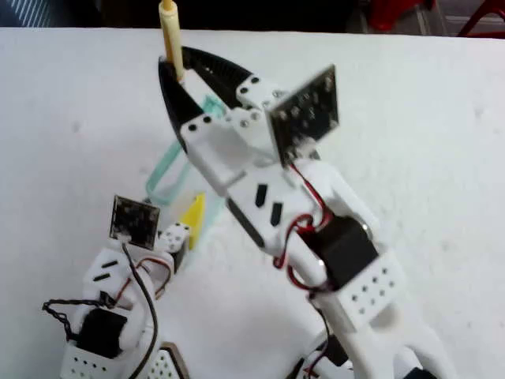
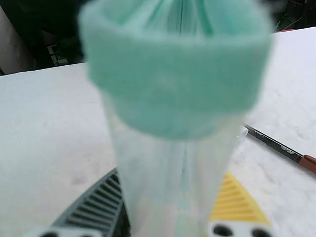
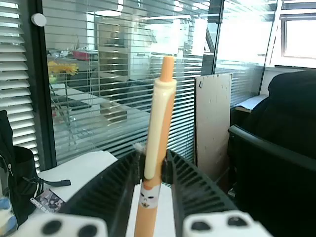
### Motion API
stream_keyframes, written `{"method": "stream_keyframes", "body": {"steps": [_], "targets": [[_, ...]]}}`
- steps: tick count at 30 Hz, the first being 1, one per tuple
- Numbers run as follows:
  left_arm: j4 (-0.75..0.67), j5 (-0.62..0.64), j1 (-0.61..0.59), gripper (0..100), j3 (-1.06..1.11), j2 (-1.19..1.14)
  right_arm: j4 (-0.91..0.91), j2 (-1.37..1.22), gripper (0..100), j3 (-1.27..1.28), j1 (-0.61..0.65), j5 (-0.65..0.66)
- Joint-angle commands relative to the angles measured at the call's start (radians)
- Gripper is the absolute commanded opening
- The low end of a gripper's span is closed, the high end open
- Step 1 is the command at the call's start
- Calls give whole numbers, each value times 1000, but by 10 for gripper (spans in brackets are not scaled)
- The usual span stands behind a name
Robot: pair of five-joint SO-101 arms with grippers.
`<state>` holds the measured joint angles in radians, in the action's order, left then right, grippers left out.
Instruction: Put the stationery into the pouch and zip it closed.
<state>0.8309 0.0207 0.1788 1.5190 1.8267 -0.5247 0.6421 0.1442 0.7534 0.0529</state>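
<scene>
Pen [image 3: 160, 113] clamped by right claw [image 3: 154, 170], pouch [image 2: 173, 94] pinched by left claw [image 2: 170, 217]; opening may be missed if pen slips.

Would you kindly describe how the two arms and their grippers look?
Both are white plastic with black motors. The right gripper has two black ribbed fingers; the left gripper has one dark ribbed finger, one yellow. Red wires loop along the right arm, a black cable along the left arm.

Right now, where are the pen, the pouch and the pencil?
pen [image 3: 160, 123]: right wrist view, on its cream barrel.
pouch [image 2: 173, 89]: left wrist view, on its green top band.
pencil [image 2: 276, 144]: left wrist view, on its dark shaft.
</scene>
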Motion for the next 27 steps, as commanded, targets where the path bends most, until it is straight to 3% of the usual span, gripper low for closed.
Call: {"method": "stream_keyframes", "body": {"steps": [1,8,17,27], "targets": [[-35,5,10,188,-6,-4,30,-45,17,-5,-5,-11],[-37,5,8,188,-6,-4,30,-99,17,46,-1,-12],[-37,5,8,188,-6,-4,28,105,17,290,1,-11],[-37,5,8,188,-6,-4,8,232,17,381,33,20]]}}
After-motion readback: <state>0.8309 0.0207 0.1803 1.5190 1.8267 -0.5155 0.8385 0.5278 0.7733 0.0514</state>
